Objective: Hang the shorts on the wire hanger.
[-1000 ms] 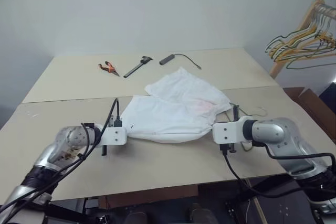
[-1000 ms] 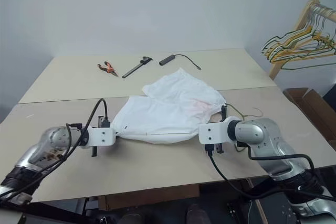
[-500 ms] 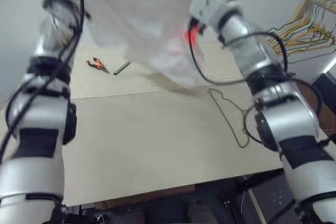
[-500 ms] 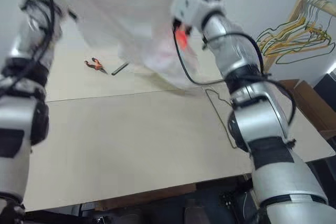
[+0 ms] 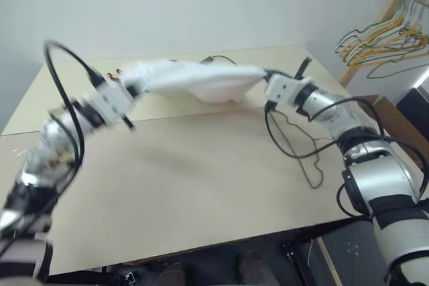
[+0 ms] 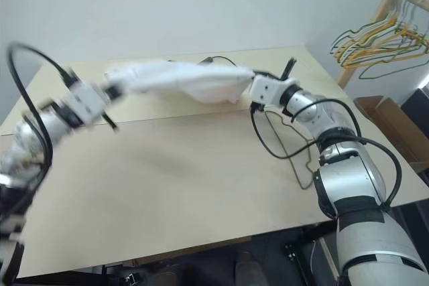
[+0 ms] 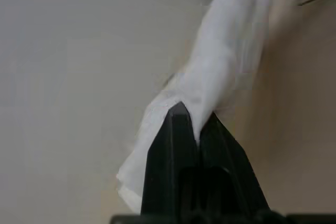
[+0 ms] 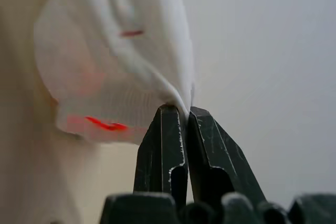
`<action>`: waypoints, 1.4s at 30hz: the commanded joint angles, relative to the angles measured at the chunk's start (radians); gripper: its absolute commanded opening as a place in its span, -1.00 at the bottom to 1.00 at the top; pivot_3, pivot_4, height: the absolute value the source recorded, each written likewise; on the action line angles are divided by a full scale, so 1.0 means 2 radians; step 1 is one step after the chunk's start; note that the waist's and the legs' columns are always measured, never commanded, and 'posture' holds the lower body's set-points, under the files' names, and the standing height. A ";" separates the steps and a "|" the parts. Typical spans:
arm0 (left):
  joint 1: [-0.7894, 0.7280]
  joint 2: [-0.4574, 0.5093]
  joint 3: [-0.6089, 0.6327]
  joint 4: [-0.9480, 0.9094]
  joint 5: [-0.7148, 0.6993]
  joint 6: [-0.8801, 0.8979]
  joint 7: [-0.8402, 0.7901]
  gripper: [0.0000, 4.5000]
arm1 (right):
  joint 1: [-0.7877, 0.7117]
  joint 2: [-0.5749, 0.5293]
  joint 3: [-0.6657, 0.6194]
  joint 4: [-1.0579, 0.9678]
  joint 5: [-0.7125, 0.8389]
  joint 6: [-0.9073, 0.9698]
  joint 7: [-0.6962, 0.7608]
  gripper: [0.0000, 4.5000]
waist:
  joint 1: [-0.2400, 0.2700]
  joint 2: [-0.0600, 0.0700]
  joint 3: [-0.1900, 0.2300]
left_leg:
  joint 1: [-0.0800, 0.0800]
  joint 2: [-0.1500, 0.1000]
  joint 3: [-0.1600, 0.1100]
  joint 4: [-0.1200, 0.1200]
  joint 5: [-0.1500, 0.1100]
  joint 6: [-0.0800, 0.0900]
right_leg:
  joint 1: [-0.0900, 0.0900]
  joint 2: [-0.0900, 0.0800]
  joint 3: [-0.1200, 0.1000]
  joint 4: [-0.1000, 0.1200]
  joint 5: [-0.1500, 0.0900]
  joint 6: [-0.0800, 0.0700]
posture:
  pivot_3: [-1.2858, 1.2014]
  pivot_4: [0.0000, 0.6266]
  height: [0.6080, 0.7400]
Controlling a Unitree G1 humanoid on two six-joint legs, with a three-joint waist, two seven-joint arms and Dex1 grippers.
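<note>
- Two grippers hold the shorts [image 5: 194, 80] stretched between them above the far half of the table [image 5: 181, 185], the white cloth sagging a little in the middle.
- Left gripper [image 7: 193, 119]: its black fingers are pressed together on one end of the cloth, which bunches over the fingertips in the left wrist view.
- Right gripper [image 8: 181, 113]: its fingers are likewise clamped tight on an edge of the shorts; the right wrist view shows red marks and a faint pink smudge on the fabric hanging beside them.
- The wire hanger [image 5: 303, 150] lies flat on the table under the right forearm, near the right edge, apart from the shorts.
- A black cable [image 5: 218, 59] shows just past the cloth at the table's far side.
- Yellow and green hangers [image 5: 385, 41] hang bunched on a wooden rack [image 5: 375, 28] beyond the right corner.
</note>
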 commanded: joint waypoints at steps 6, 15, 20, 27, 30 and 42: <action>0.186 0.055 0.139 -0.209 -0.059 0.137 -0.075 -0.99 | 0.053 -0.023 0.059 -0.028 -0.062 -0.088 0.016 -1.00 | 0.007 0.001 0.002 | 0.026 0.000 0.000 -0.002 -0.002 0.008 | 0.026 0.001 -0.001 -0.002 -0.001 -0.001 | 0.10 -1.00 1.00; 0.248 0.124 0.180 -0.176 0.027 0.107 -0.206 -0.99 | 0.084 -0.049 0.075 -0.059 -0.096 -0.092 -0.031 -1.00 | 0.011 0.001 0.001 | 0.037 -0.001 -0.001 -0.002 -0.001 0.009 | 0.036 0.001 0.001 -0.001 -0.005 -0.002 | 0.07 -1.00 1.00; 0.036 0.095 0.084 -0.037 0.125 0.086 -0.158 -0.99 | 0.074 -0.029 0.033 -0.053 -0.025 -0.067 0.027 -1.00 | 0.019 0.001 0.001 | 0.037 -0.001 -0.001 -0.003 -0.001 0.009 | 0.036 0.001 0.000 -0.001 -0.002 -0.003 | 0.07 -1.00 1.00; -0.444 -0.042 -0.057 0.416 0.377 0.008 0.182 -0.99 | -0.077 0.040 -0.059 -0.038 0.008 0.141 -0.232 -1.00 | 0.020 -0.001 0.000 | 0.032 -0.002 -0.004 -0.001 -0.003 0.008 | 0.033 0.000 -0.003 0.000 -0.002 -0.001 | 0.07 -1.00 1.00; -0.619 -0.078 -0.092 0.593 0.445 -0.043 0.443 -0.99 | -0.130 0.051 -0.090 -0.032 0.011 0.143 -0.377 -1.00 | 0.020 -0.003 0.000 | 0.013 -0.001 -0.006 -0.002 0.003 0.001 | 0.013 0.002 -0.002 0.002 0.005 -0.003 | 0.06 -1.00 1.00; -0.527 -0.071 -0.105 0.602 0.406 -0.345 0.410 -0.99 | -0.041 0.016 -0.052 -0.027 -0.011 0.072 -0.292 -1.00 | 0.025 -0.001 -0.009 | 0.007 -0.009 -0.002 -0.008 0.003 0.003 | 0.008 -0.004 -0.002 -0.009 0.005 0.003 | 0.05 -1.00 1.00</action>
